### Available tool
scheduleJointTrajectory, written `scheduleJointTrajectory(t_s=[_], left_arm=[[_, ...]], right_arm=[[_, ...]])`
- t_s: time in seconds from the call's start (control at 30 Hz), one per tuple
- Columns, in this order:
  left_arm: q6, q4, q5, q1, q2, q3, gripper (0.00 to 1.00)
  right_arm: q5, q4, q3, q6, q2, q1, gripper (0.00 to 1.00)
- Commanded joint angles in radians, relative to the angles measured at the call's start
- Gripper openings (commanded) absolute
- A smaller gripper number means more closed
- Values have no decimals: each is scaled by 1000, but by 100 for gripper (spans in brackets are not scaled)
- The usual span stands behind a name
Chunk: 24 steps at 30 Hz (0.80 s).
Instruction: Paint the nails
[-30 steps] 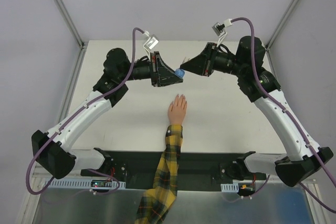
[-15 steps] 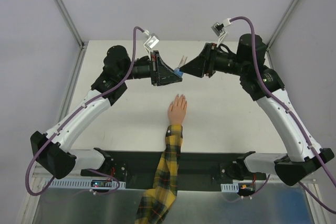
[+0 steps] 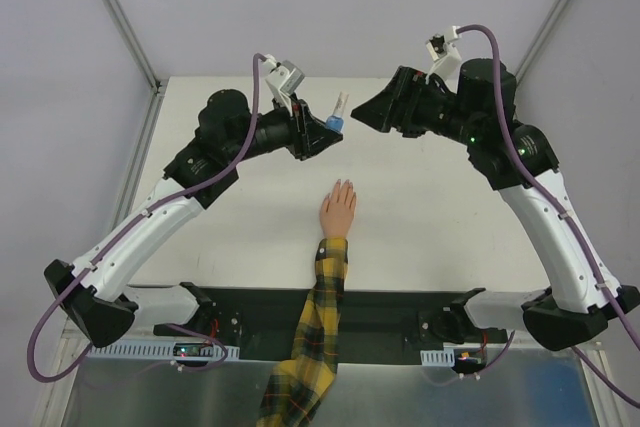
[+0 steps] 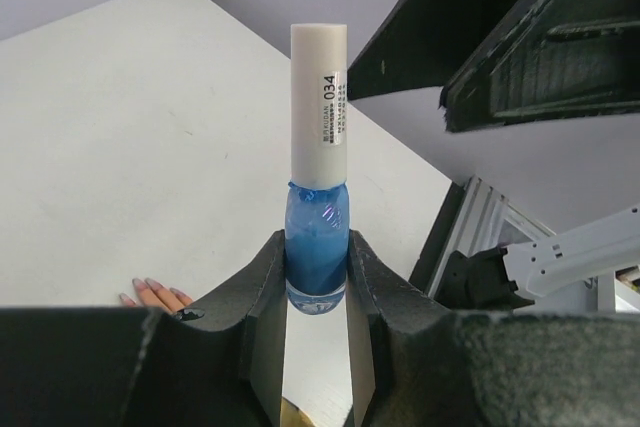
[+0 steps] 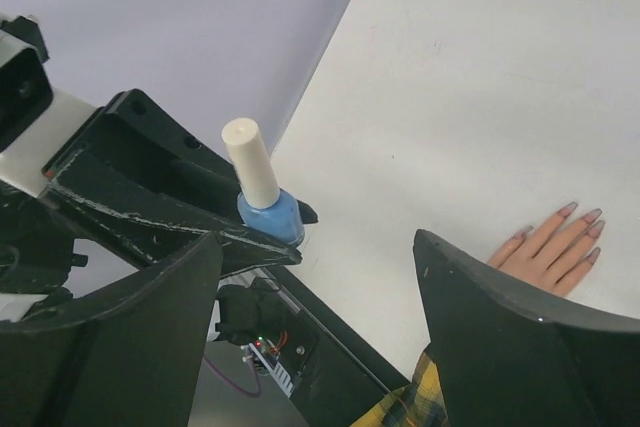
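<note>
A small blue polish bottle [image 4: 316, 242] with a tall white cap [image 4: 319, 97] stands upright between the fingers of my left gripper [image 4: 316, 272], which is shut on its glass body. From above, the bottle [image 3: 334, 123] hangs over the far middle of the table. My right gripper [image 3: 358, 112] is open just right of the cap, its jaws wide apart [image 5: 318, 242] and touching nothing. The peach hand [image 3: 338, 211] lies flat below, its nails [image 5: 582, 217] pale pink, in a yellow-black plaid sleeve [image 3: 316, 317].
The white table [image 3: 440, 217] is walled by grey panels with metal corner posts [image 3: 118, 12]. A black base rail [image 3: 400, 312] runs along the near edge, and the sleeve crosses it. My right gripper's black fingers [image 4: 530, 37] loom above and right of the bottle in the left wrist view.
My right gripper has opened wide and drawn back to the right, away from the cap. My left arm has shifted and turned the bottle so that its cap stands free.
</note>
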Motion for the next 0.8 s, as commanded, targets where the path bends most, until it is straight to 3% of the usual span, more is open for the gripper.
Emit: scheduleJointTrajectory(t_s=[0.0, 0.3, 0.43, 0.7, 0.77], left_arm=[[56, -1, -70, -24, 36, 77, 0], [75, -21, -83, -78, 82, 116, 0], [81, -29, -84, -86, 82, 125, 0], [58, -32, -12, -87, 92, 136, 0], [55, -33, 48, -86, 96, 140, 0]], right_arm=[[80, -19, 53, 24, 24, 39, 79], [103, -35, 107, 15, 71, 79, 62], [109, -41, 107, 19, 83, 82, 42], [81, -44, 96, 4, 104, 81, 24], [75, -45, 96, -22, 104, 81, 16]])
